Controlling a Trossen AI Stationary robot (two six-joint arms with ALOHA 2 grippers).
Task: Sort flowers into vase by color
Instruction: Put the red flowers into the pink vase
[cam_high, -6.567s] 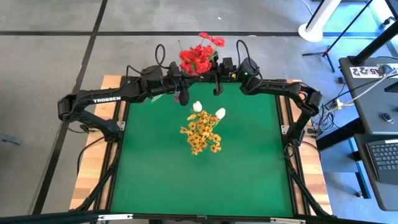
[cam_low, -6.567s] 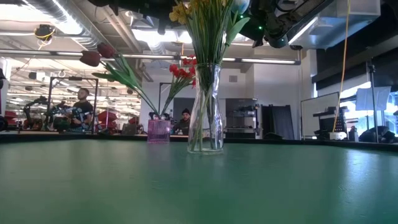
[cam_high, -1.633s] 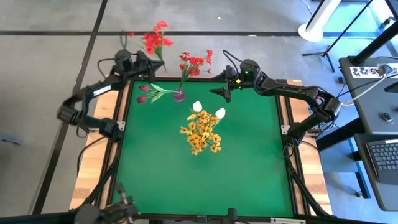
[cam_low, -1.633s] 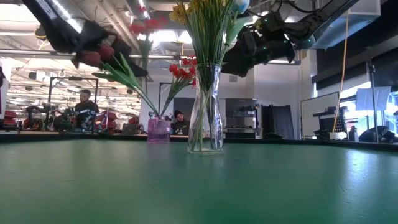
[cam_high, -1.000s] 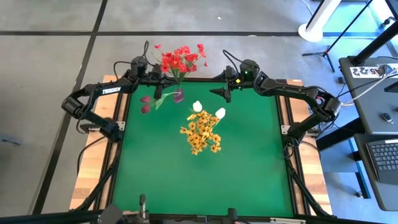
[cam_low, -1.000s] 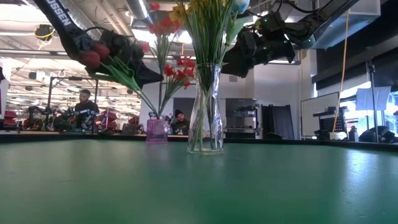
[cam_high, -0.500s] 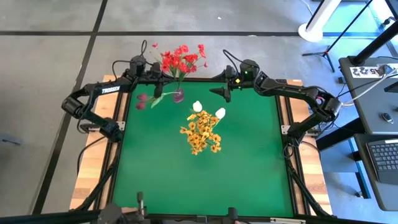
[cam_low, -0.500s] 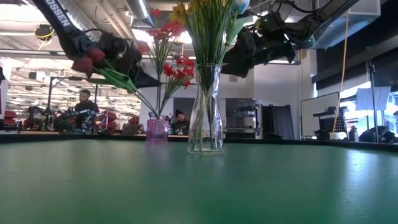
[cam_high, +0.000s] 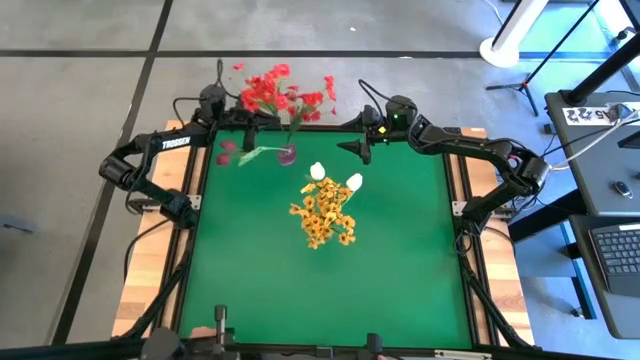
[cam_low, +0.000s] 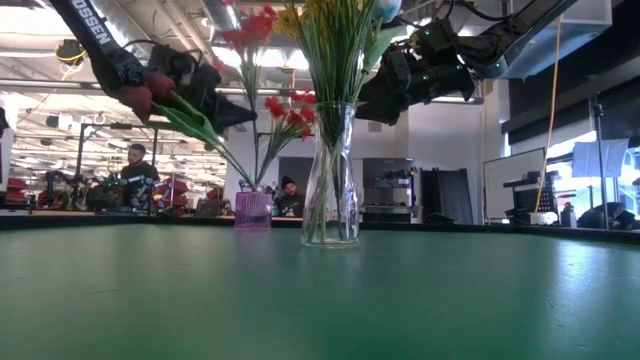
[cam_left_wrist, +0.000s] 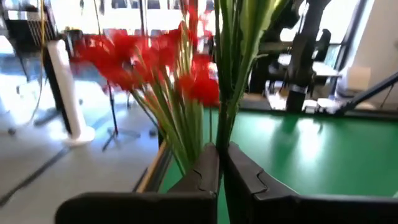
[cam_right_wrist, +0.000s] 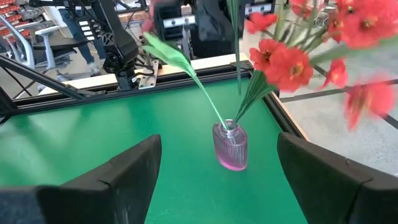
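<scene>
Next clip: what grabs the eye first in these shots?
The red flowers stand out first, held up by the shut left gripper above the table's far left corner, over the small pink vase, which already holds other red blossoms. Next comes the clear vase near the table's middle, packed with yellow-orange blossoms and two white buds. The right gripper waits open at the far edge.

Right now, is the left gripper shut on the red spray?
Shut: the left gripper pinches the red spray by its green stems.
</scene>
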